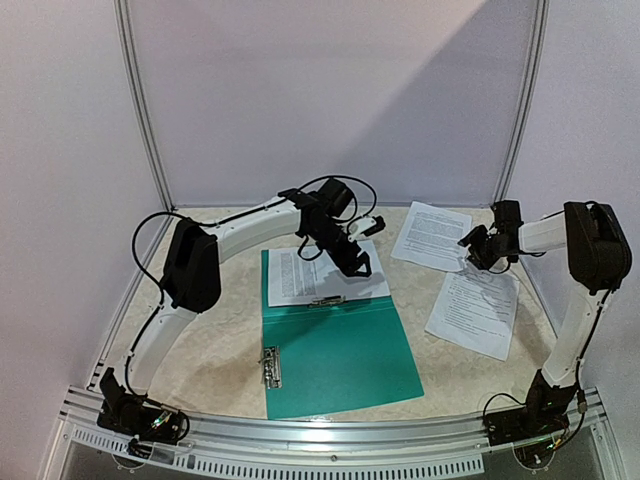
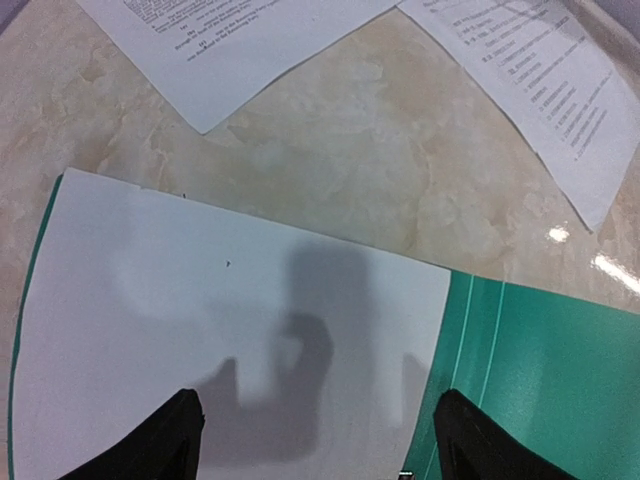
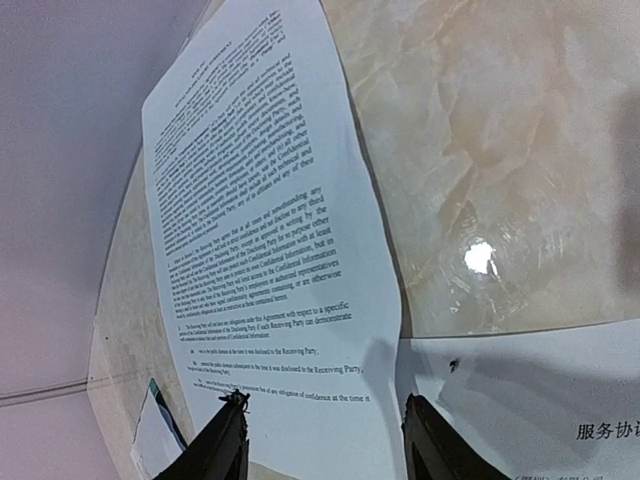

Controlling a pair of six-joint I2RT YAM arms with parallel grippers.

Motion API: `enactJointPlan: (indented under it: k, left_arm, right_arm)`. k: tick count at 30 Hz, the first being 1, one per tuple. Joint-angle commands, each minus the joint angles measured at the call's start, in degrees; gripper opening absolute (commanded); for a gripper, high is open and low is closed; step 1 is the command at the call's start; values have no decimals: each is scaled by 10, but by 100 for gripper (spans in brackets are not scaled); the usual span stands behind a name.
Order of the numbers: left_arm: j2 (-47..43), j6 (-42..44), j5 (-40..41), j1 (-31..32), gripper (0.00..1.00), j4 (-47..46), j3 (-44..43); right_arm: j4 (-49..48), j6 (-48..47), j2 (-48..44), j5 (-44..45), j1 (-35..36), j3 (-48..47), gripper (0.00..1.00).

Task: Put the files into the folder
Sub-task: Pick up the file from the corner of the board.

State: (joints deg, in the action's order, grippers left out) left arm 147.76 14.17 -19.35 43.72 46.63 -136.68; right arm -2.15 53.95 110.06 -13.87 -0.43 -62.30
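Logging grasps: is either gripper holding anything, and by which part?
Nothing is held; the left gripper and right gripper hover open above the files.

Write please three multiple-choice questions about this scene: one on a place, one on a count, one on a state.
1. Where lies the sheet under the left gripper?
A. on the bare table
B. on the folder
C. in the air
2. How many sheets lie on the table beside the folder?
A. none
B. five
C. two
3. The folder is:
A. open flat
B. shut
C. upright

Key: 1 B, green shows around the sheet. 2 C, a far sheet and a near sheet lie right of the folder. 3 A, its metal clip is exposed.
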Motion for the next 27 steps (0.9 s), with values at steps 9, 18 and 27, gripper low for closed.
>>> enactJointPlan:
  k: [9, 18, 27]
  left_arm:
    - [-46, 17, 7, 3, 82, 1, 20]
    - [-57, 26, 14, 3, 82, 6, 23]
    - [-74, 41, 10, 1, 83, 24, 22]
  right_arm:
    - [50, -25, -17, 17, 1, 7, 53]
    - [-1, 13, 58, -43, 1, -6, 42]
    - [-51, 24, 58, -63, 0, 3, 0]
